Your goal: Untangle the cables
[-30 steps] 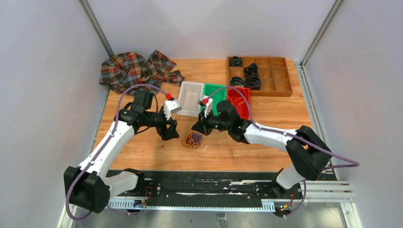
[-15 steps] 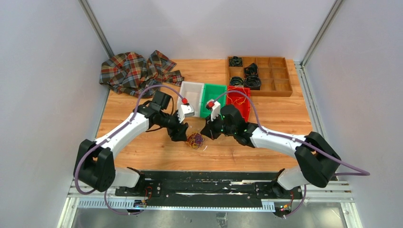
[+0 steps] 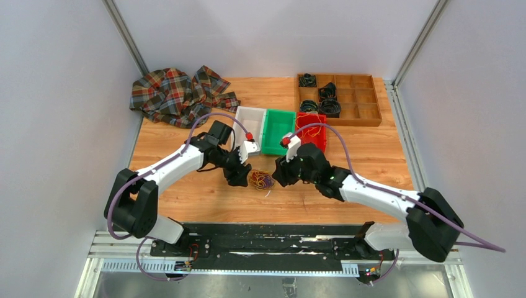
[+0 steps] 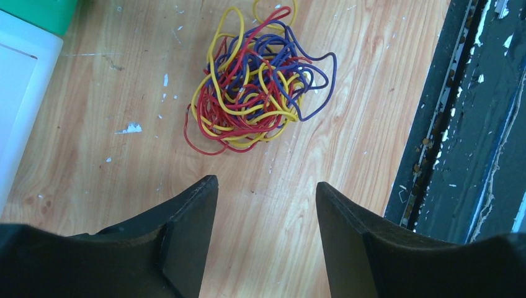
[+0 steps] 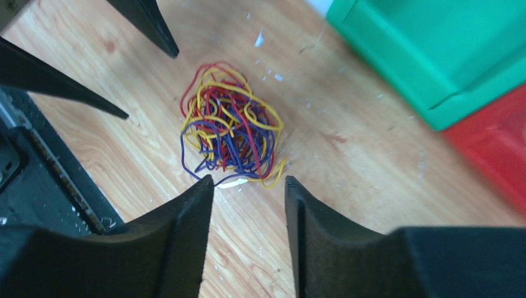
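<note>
Cables [image 3: 261,180]: one small knot of thin red, yellow and blue-purple wires. It lies loose on the worktop [image 3: 372,149] between the two tools, and neither tool holds it.
Left tool [image 4: 267,186]: jaws apart with nothing between them, poised just beside the knot on its left side.
Right tool [image 5: 248,181]: jaws apart and empty, tips close to the knot's other edge. They do not touch the wood.
Handling: the knot looks very light, soft and springy. Pulling one strand would probably drag the whole knot along, so one tool likely has to hold the bulk while the other draws a wire out.
Where to hold: the free outer loops rather than the dense middle. A blue-purple loop bulges out on one side, and a red loop lies flat on the wood at the opposite edge.
Left wrist view: separates the loops strand by strand, and shows a corner of the white bin [image 4: 18,93] and the black rail [image 4: 459,124] at the worktop's near edge.
Right wrist view: shows the left tool facing it across the knot, with the green bin [image 5: 434,56] and red bin [image 5: 490,155] beyond.
Top view: the only one with both arms, the wooden tray [image 3: 366,115] of black coils and the plaid cloth [image 3: 177,93]. The strands are too small to tell apart here.
</note>
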`<state>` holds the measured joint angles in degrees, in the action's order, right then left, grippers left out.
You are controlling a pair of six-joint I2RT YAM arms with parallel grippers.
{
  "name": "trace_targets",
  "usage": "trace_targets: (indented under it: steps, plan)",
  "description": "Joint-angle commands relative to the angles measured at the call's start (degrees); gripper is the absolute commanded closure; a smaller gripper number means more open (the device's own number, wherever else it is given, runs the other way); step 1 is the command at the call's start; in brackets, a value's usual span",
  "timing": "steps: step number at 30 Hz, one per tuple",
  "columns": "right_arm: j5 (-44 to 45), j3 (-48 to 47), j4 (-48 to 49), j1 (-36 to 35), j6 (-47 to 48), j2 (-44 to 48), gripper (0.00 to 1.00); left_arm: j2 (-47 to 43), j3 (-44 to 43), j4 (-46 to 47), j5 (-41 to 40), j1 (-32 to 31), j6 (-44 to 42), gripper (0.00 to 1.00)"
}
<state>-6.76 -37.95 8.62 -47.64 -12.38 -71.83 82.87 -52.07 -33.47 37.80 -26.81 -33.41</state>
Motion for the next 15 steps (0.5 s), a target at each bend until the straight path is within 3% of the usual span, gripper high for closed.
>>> trace_targets:
  steps: [1,5,11,15]
  plan:
    - [6.71,-1.13,0.21,-2.22,4.63,3.41,0.48,-1.27,-1.83,-1.51,0.14,0.24,-1.26,0.36]
    - [6.79,-2.96,0.36,-3.85,4.63,1.05,0.45,-1.12,-2.75,5.33,-0.48,3.04,11.39,0.35]
    - [6.08,-1.04,6.08,-5.43,2.28,-3.11,0.45,3.13,-5.83,7.65,0.04,4.35,28.58,0.27]
    - [5.61,1.29,10.8,-5.99,0.65,-4.74,0.45,4.54,-4.52,8.15,3.0,3.99,27.37,0.25]
